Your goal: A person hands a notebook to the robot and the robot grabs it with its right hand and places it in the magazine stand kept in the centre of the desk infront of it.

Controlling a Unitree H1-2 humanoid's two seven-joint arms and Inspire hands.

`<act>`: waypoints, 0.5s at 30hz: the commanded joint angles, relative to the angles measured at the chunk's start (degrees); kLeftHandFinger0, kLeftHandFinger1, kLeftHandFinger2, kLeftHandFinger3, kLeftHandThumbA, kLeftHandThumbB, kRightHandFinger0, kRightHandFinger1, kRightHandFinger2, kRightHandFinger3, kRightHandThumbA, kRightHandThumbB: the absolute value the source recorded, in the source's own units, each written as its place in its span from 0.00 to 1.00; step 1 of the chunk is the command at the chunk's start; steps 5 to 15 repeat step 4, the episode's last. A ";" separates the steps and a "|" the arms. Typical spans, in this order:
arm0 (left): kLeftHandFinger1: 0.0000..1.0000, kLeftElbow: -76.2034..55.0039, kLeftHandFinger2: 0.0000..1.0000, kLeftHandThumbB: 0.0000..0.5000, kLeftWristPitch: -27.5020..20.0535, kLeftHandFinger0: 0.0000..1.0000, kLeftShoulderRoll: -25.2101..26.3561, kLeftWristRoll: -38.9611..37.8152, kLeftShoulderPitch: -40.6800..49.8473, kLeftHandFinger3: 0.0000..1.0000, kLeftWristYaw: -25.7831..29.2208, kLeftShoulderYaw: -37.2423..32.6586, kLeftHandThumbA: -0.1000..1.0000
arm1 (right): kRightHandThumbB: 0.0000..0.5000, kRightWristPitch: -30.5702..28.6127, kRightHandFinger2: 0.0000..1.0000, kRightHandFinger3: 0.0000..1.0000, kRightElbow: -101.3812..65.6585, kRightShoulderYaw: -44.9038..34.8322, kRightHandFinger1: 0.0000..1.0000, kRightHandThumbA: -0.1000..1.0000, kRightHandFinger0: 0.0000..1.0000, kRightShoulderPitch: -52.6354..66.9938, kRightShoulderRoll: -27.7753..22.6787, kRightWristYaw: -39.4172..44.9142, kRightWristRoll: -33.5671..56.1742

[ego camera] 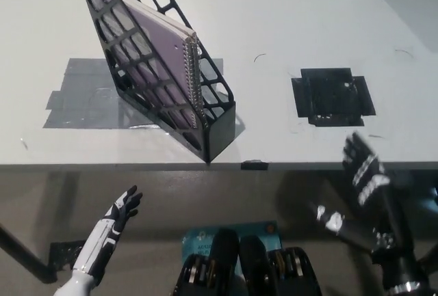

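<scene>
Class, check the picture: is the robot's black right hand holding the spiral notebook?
No: the right hand is open, while the notebook sits inside the magazine stand.

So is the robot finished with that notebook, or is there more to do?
It looks finished. The notebook stands inside the stand on the desk. Neither hand holds anything: the right hand is open at the desk's front edge, the left hand open below it. Nothing seems left.
</scene>
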 commanded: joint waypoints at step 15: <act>1.00 -0.50 1.00 1.00 -1.93 1.00 0.28 -0.45 -0.12 1.00 0.31 0.62 1.00 | 0.32 -4.55 1.00 1.00 3.13 1.77 1.00 0.97 1.00 -1.08 -1.70 3.87 -2.01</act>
